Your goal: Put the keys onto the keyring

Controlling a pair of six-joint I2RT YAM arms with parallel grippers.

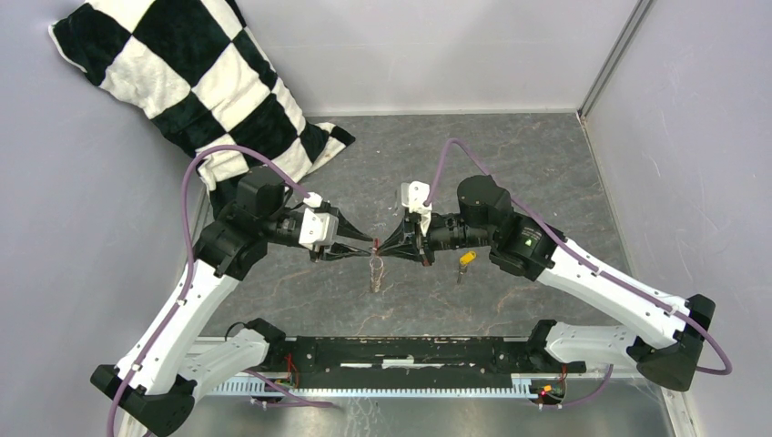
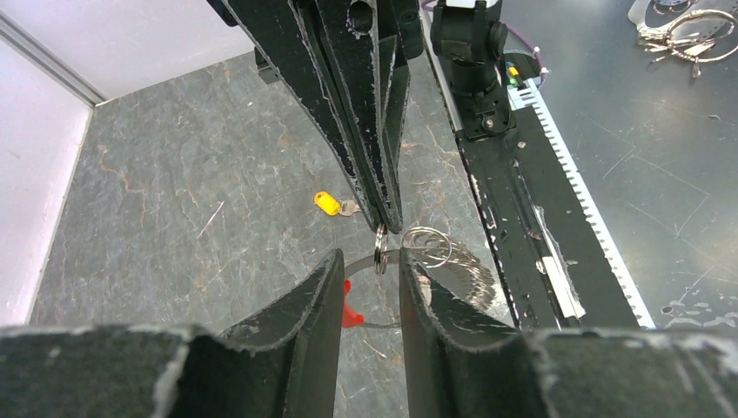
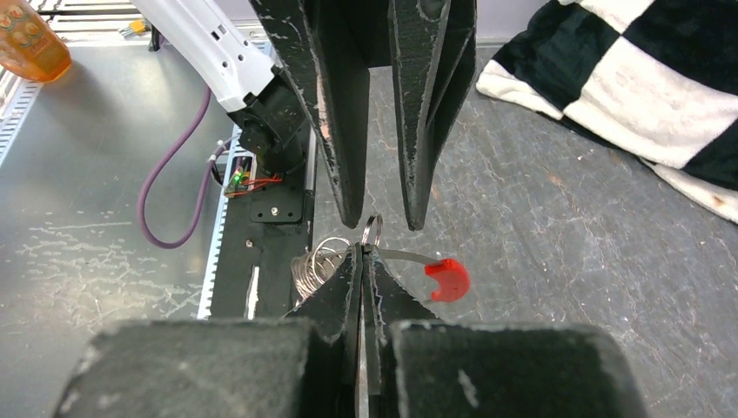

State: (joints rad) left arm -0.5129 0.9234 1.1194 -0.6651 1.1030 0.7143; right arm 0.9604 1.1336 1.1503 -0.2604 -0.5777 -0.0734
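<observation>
The keyring (image 1: pixel 375 269) hangs between my two grippers above the table's middle. It is a thin silvery band (image 2: pixel 372 261) with a red sleeve (image 2: pixel 350 309), and several silvery loops (image 2: pixel 435 248) sit on it. My right gripper (image 1: pixel 386 248) is shut on it at a small ring (image 3: pixel 372 231), and the red sleeve (image 3: pixel 448 279) sticks out to one side. My left gripper (image 1: pixel 366 248) faces it, jaws apart, with the band crossing the gap between its fingers (image 2: pixel 326 292). The yellow-headed key (image 1: pixel 466 259) lies loose on the table, also in the left wrist view (image 2: pixel 327 203).
A black-and-white checkered cloth (image 1: pixel 200 82) lies at the back left. The black base rail (image 1: pixel 410 350) runs along the near edge. Spare metal rings (image 2: pixel 683 35) and an orange object (image 3: pixel 30 43) lie on the metal shelf beyond the rail.
</observation>
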